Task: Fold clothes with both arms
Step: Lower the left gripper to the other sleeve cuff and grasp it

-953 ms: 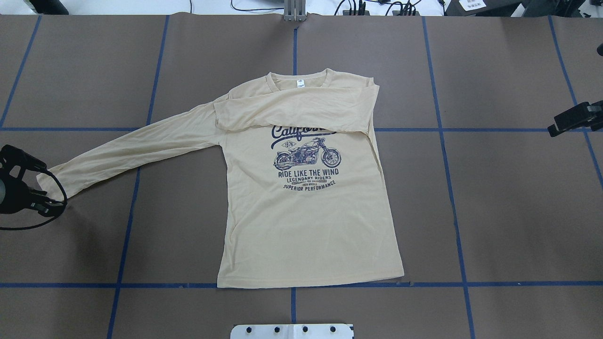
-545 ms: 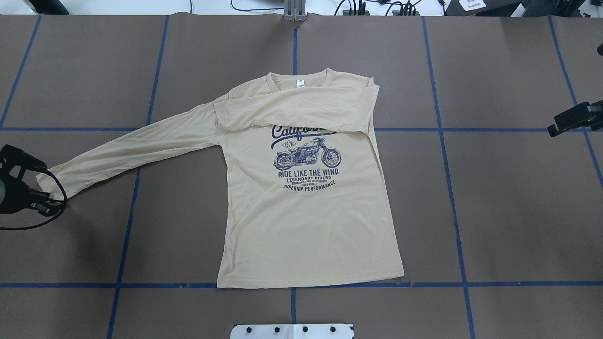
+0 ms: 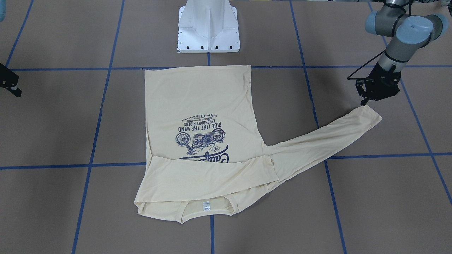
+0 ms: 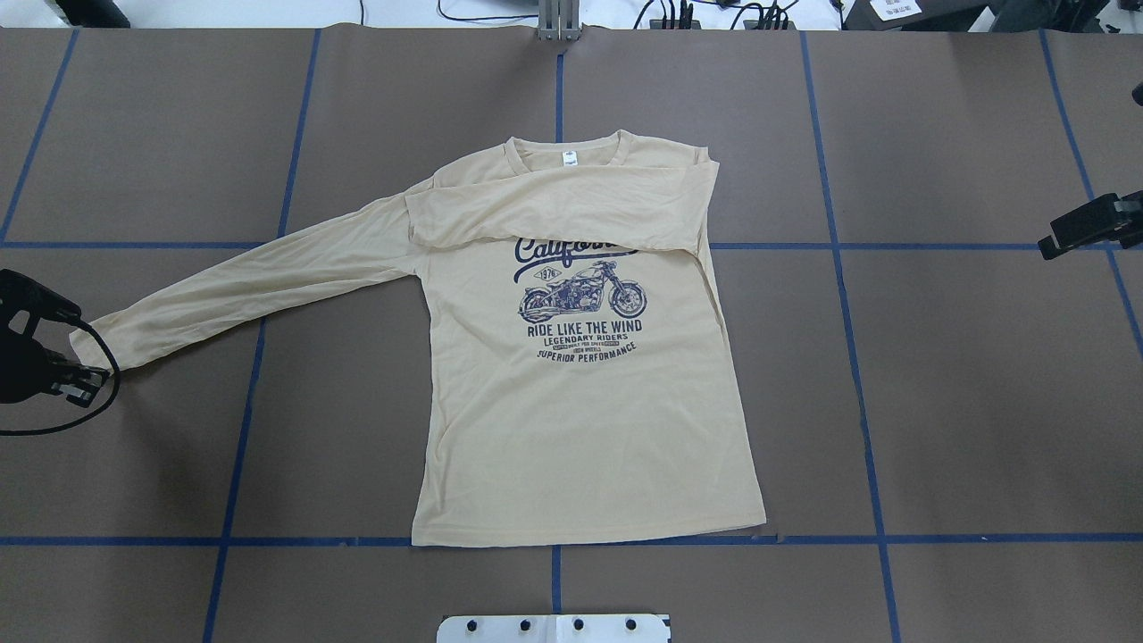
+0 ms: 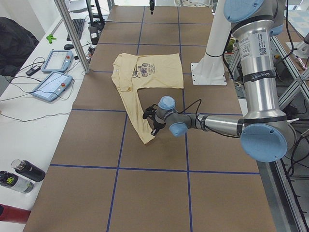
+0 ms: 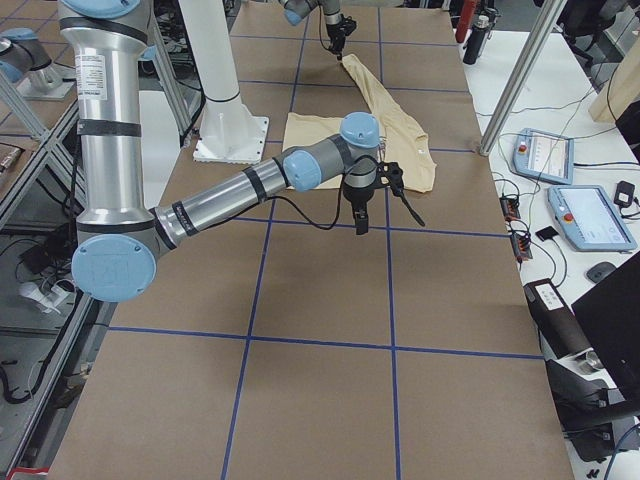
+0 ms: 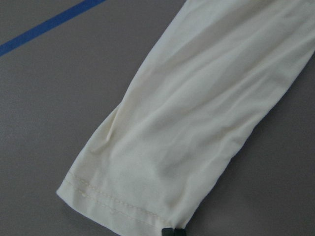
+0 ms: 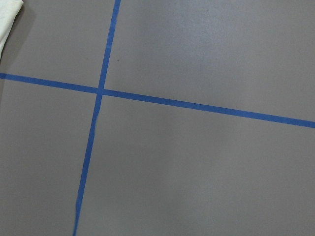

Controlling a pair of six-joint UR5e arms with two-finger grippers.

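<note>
My left end effector [image 3: 364, 101] pinches the cuff [image 7: 123, 201] of the outstretched sleeve [image 4: 250, 286]; its jaws are shut. From there the sleeve's long axis runs rightward to the cream T-shirt [image 4: 580, 429], a thin, limp knit lying flat mid-way along the table [image 4: 938, 402]. The right end effector [image 4: 1054, 246] looks open and empty, well apart, so the left is nearer.

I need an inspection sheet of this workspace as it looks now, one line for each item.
Surface: brown table, blue tape grid, flat.
Job's things: T-shirt print up; one sleeve folded over chest, other sleeve stretched out flat.
Clutter: nothing seen on table.
Grippers: left gripper at outstretched cuff, one of its fingers at the corner; right gripper over bare table.
Cables: black cable loops at left gripper.
Surroundings: white pedestal, pendants, bottles.
</note>
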